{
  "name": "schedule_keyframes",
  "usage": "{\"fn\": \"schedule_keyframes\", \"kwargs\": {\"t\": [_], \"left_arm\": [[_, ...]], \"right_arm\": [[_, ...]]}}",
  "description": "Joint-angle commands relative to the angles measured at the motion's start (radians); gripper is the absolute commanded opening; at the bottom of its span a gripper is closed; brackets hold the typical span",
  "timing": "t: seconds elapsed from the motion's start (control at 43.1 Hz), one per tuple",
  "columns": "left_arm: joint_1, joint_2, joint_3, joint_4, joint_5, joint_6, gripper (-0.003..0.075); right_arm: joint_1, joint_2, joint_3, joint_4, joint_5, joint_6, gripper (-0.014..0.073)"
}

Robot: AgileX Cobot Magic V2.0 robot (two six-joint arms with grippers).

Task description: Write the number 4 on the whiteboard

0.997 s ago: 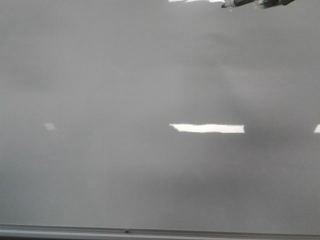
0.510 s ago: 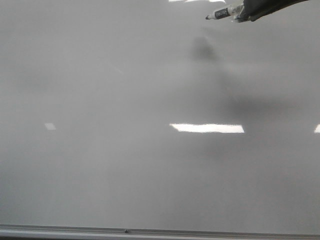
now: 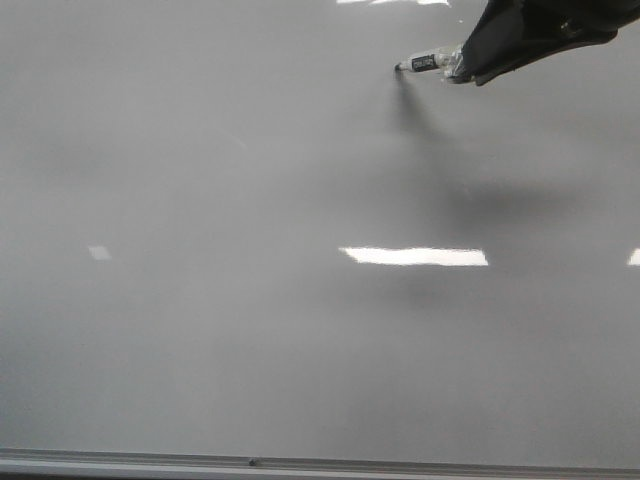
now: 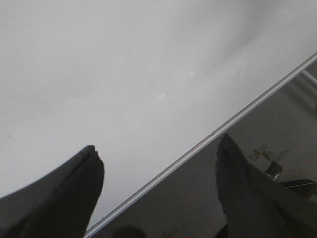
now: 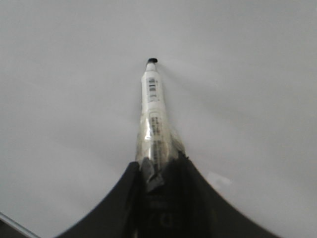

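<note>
While no number 4 shows on the whiteboard [image 3: 250,330] yet, press the marker [image 3: 425,63] tip down softly, maybe just touching already. Keep right claw [image 5: 157,168] tight on marker. Leave left claw [image 4: 158,193] wide open, holding nothing, near the board's edge.

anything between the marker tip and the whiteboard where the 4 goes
Nothing visible. The right gripper holds the marker with its tip at the bare whiteboard; no strokes show yet, only light reflections.
</note>
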Motion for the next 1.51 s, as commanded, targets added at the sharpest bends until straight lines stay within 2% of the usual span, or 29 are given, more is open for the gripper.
{"fn": "schedule_keyframes", "kwargs": {"t": [0.0,0.093,0.348,0.788,0.927,1.043,1.275,1.391,1.484], "left_arm": [[0.000,-0.014,-0.026,-0.011,-0.061,-0.011,0.0459],[0.000,-0.014,-0.026,-0.011,-0.061,-0.011,0.0459],[0.000,-0.014,-0.026,-0.011,-0.061,-0.011,0.0459],[0.000,-0.014,-0.026,-0.011,-0.061,-0.011,0.0459],[0.000,-0.014,-0.026,-0.011,-0.062,-0.011,0.0459],[0.000,-0.014,-0.026,-0.011,-0.069,-0.011,0.0459],[0.000,-0.014,-0.026,-0.011,-0.079,-0.011,0.0459],[0.000,-0.014,-0.026,-0.011,-0.081,-0.011,0.0459],[0.000,-0.014,-0.026,-0.011,-0.085,-0.011,0.0459]], "right_arm": [[0.028,-0.002,-0.031,-0.007,-0.013,-0.024,-0.0068],[0.060,0.010,-0.031,-0.010,0.001,-0.056,-0.0068],[0.051,0.015,-0.031,-0.014,0.012,-0.057,-0.0068],[-0.115,-0.072,-0.031,-0.025,0.185,-0.057,-0.0068],[-0.075,-0.117,-0.031,-0.020,0.172,-0.057,-0.0068],[-0.030,-0.137,-0.031,-0.021,0.090,-0.057,-0.0068],[-0.025,-0.085,-0.031,-0.021,-0.014,-0.057,-0.0068],[-0.025,-0.034,-0.031,-0.021,-0.021,-0.057,-0.0068],[-0.023,0.008,-0.031,-0.021,0.067,-0.057,-0.0068]]}}
